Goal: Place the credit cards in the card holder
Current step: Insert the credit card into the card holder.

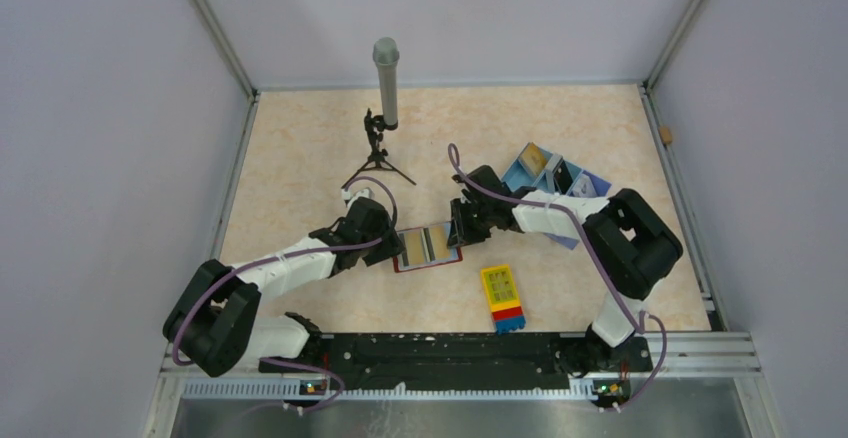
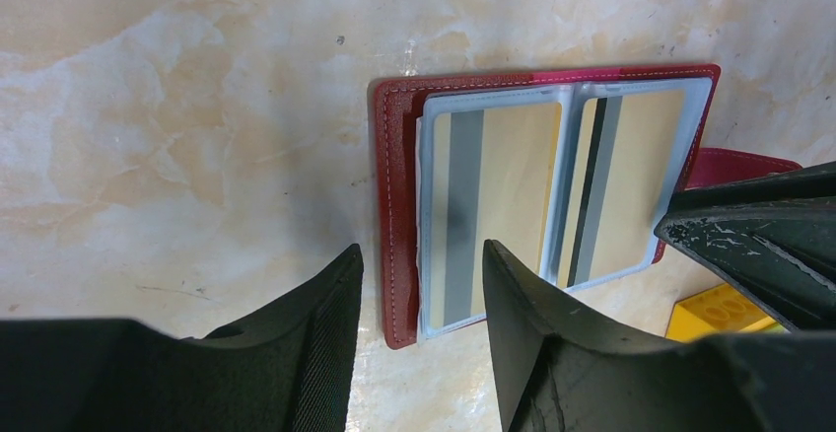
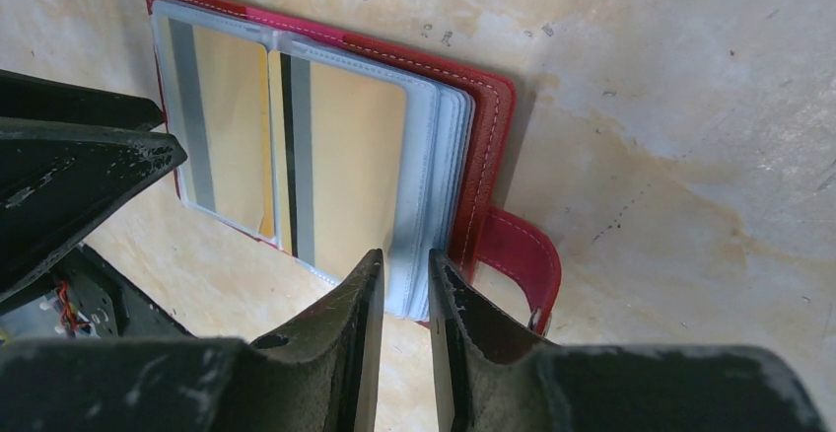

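Card holder point(image 1: 428, 246), a small dark-red stitched folding wallet, lies open and flat on the beige marbled table top point(image 1: 300, 148) between the two grippers; it serves as the landmark for all entries below. Contents: blue-grey clear plastic pockets point(image 3: 434, 146) in several stacked leaves, the top pair each holding one yellow-gold credit card. The card on the left arm's side point(image 2: 503, 185) has a broad grey stripe, and the card on the right arm's side point(image 2: 641, 171) has a black and a grey stripe. Both sit fully inside their pockets. Red closure tab point(image 3: 518, 254) sticks out flat from the holder's right edge. Left gripper point(image 2: 422, 254): black fingers apart, straddling the holder's left cover edge and the border of the left pocket, with nothing squeezed between them. Right gripper point(image 3: 406, 259): fingers almost together, pinched on a corner of the right-hand pocket leaves, just beside the tab. Light-blue three-compartment tray point(image 1: 515, 170) stands beyond and right of the holder, partly behind the right arm. One compartment shows a yellow-gold piece and the next something dark; the rest is too small to tell. Yellow, red and blue block point(image 1: 503, 298) lies near and right of the holder, apart from it. Grey cylinder point(image 1: 385, 78) on a black tripod point(image 1: 376, 158) stands beyond and left of the holder. Bare table top shows on the holder's near side up to the base rail point(image 1: 450, 358), and widely beyond it and to its left.
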